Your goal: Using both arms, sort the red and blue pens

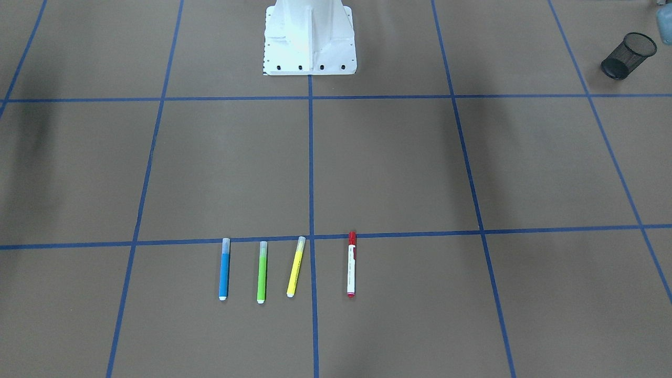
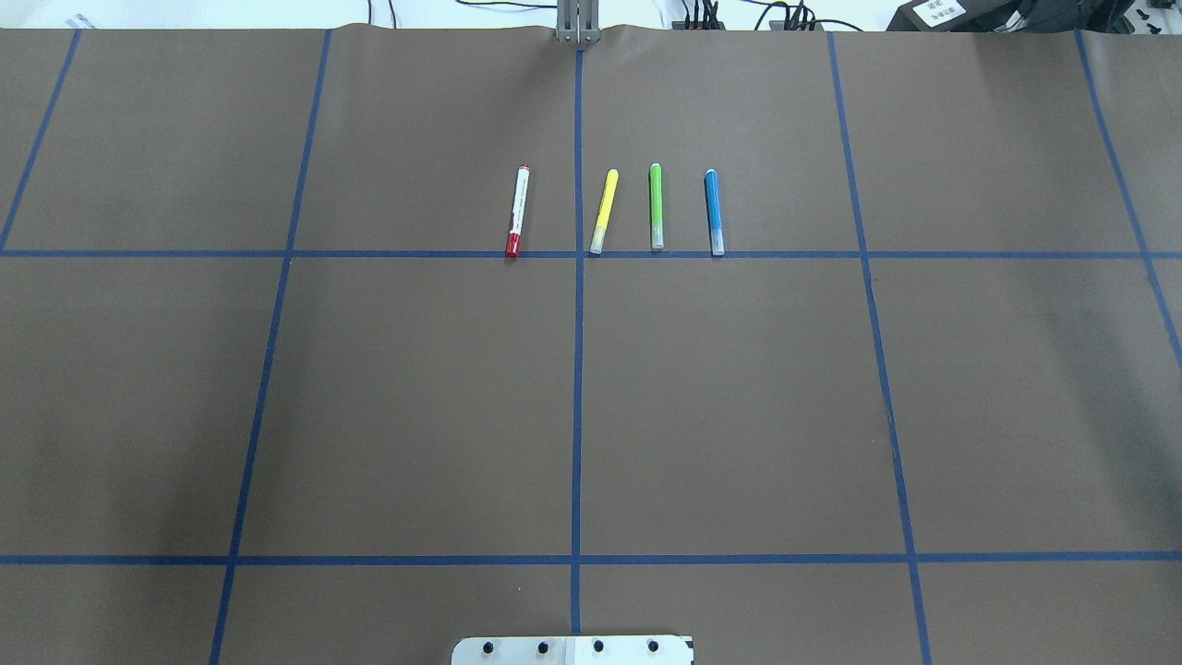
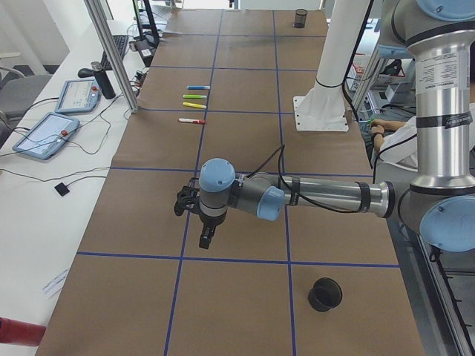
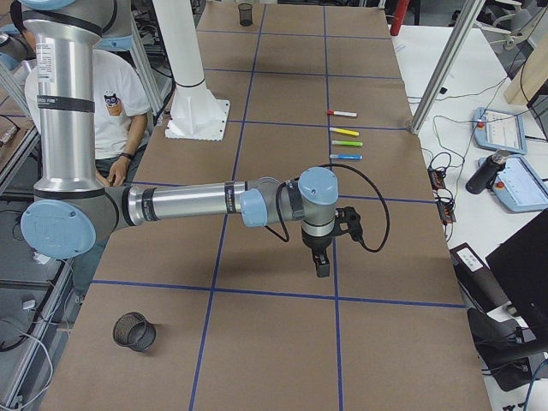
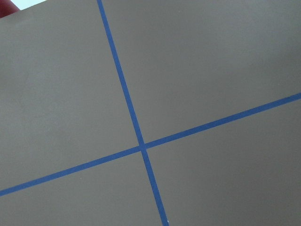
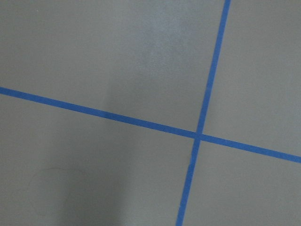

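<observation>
The red pen (image 2: 517, 212), a white-barrelled marker with a red cap, lies leftmost in a row of pens in the overhead view. The blue pen (image 2: 714, 212) lies rightmost. In the front-facing view the red pen (image 1: 351, 265) is at the right end of the row and the blue pen (image 1: 224, 269) at the left end. My left gripper (image 3: 206, 237) hangs over bare table, far from the row. My right gripper (image 4: 322, 264) does the same at the other end. Both show only in the side views, so I cannot tell whether they are open or shut. Both wrist views hold only brown paper and blue tape, but for something red and white in a corner of the left one.
A yellow highlighter (image 2: 604, 212) and a green highlighter (image 2: 656, 207) lie between the two pens. One black mesh cup (image 1: 628, 55) sits near my left arm, another mesh cup (image 4: 134, 331) near my right. A white post stands midway along the table's long edge. A person (image 4: 111, 103) sits behind it.
</observation>
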`<state>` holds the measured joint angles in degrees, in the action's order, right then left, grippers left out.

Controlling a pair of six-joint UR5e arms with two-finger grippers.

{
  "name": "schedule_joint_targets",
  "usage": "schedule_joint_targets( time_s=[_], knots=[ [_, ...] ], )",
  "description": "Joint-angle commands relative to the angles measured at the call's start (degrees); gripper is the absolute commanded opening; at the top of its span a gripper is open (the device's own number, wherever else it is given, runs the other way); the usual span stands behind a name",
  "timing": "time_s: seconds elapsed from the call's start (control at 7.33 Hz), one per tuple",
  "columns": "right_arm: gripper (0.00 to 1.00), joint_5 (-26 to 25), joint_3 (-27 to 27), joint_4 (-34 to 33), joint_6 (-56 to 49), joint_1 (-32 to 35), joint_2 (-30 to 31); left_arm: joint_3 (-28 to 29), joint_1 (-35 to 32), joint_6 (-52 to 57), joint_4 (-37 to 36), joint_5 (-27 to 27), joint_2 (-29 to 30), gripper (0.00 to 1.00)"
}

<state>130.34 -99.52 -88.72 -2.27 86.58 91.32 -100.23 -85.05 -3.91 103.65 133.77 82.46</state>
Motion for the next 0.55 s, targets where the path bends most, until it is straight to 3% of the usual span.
schedule_joint_targets(
  time_s=[0.0, 0.14, 0.41],
  knots=[
    [1.0, 0.5, -0.2, -3.0, -0.7, 0.7, -0.4, -4.0, -1.9, 0.0, -0.8, 3.8, -1.1, 1.0],
    [1.0, 0.5, 0.5, -3.0, -0.5, 0.6, -0.2, -5.2, -2.0, -0.3, -0.3, 6.6, -1.9, 1.0],
    [1.0, 1.7, 0.8, -3.0, -0.6, 0.1, 0.3, -6.2, -1.7, -3.3, 4.9, 6.5, -4.2, 1.0]
  ],
)
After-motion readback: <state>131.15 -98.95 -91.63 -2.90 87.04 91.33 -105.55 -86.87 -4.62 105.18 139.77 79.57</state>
